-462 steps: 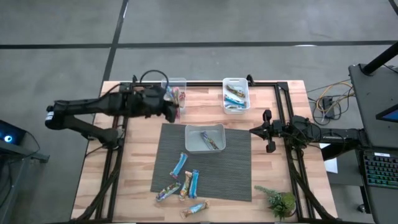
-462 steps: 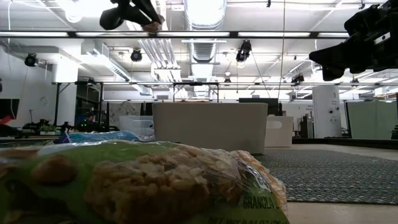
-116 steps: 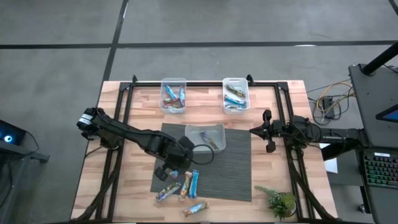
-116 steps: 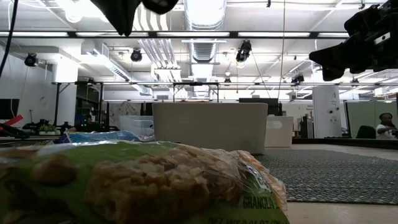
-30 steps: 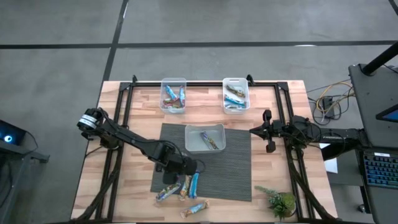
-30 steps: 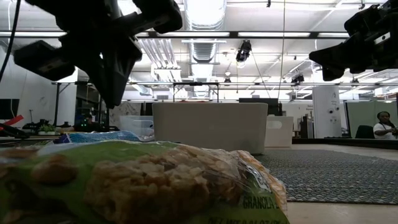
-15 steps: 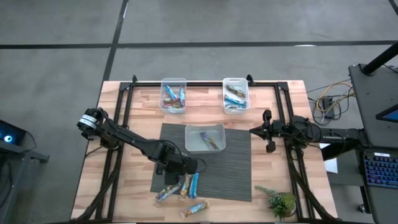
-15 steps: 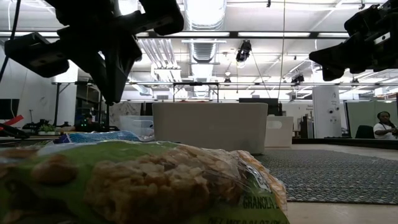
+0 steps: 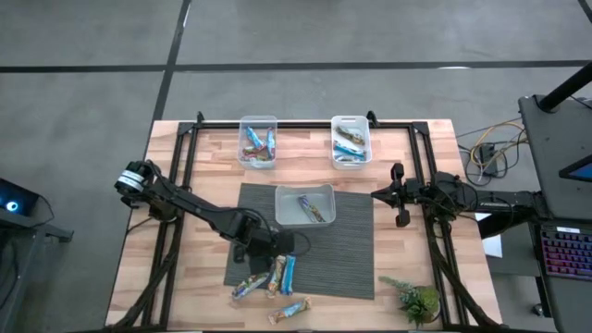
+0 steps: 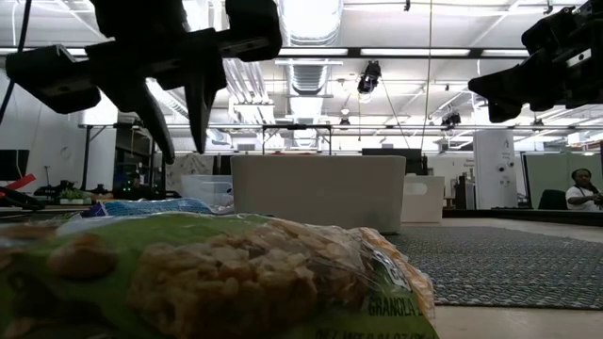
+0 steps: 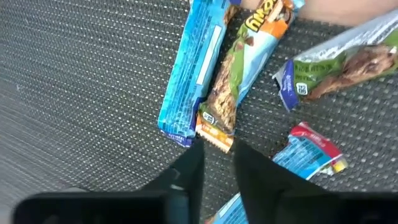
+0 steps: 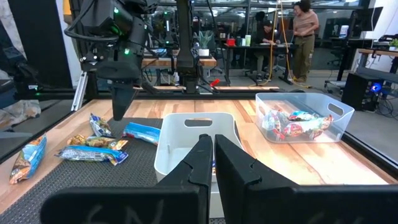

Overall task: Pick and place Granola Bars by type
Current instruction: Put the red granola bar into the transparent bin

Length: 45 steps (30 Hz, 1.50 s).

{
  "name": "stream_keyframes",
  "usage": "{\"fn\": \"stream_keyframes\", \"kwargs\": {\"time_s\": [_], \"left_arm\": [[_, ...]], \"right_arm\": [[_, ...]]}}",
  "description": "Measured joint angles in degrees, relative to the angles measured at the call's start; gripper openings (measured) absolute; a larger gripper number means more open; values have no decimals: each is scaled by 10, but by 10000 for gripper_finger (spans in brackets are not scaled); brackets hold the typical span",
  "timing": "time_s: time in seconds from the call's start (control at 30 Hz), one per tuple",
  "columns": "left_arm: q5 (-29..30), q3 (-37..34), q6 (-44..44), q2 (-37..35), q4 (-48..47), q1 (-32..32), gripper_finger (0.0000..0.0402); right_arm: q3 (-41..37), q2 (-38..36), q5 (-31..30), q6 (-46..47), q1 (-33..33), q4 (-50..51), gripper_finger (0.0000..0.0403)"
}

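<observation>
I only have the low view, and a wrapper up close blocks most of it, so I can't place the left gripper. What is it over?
Observer: From above, the left gripper hangs over the dark mat, at the near cluster of loose bars.
Operator: Which bars are nearest its tips?
Observer: Its wrist view shows a blue bar and an orange-and-brown bar side by side just ahead. The fingers are apart and hold nothing.
Operator: And the right arm?
Observer: The right gripper sits shut beside the mat's right edge.

nearest bar point(image 10: 217, 282) blurred, edge-cropped
</observation>
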<state>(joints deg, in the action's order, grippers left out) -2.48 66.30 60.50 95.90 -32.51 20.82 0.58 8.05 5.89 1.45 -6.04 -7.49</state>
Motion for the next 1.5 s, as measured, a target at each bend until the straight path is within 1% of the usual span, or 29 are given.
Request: {"fn": "stream_keyframes", "kwargs": {"time_s": [0.13, 0.27, 0.4, 0.73, 1.03, 1.2, 1.5], "left_arm": [[32, 0, 42, 0, 0, 0, 117], [65, 0, 91, 0, -1, 0, 138], [79, 0, 118, 0, -9, 1, 140], [82, 0, 99, 17, -57, 4, 140], [84, 0, 101, 29, -82, 6, 140], [85, 0, 101, 30, -113, 6, 140], [84, 2, 105, 49, -97, 11, 140]], "right_arm": [[0, 0, 0, 0, 0, 0, 9], [0, 0, 0, 0, 0, 0, 9], [0, 0, 0, 0, 0, 0, 9], [0, 0, 0, 0, 0, 0, 9], [0, 0, 0, 0, 0, 0, 9], [0, 0, 0, 0, 0, 0, 9], [0, 0, 0, 0, 0, 0, 9]]}}
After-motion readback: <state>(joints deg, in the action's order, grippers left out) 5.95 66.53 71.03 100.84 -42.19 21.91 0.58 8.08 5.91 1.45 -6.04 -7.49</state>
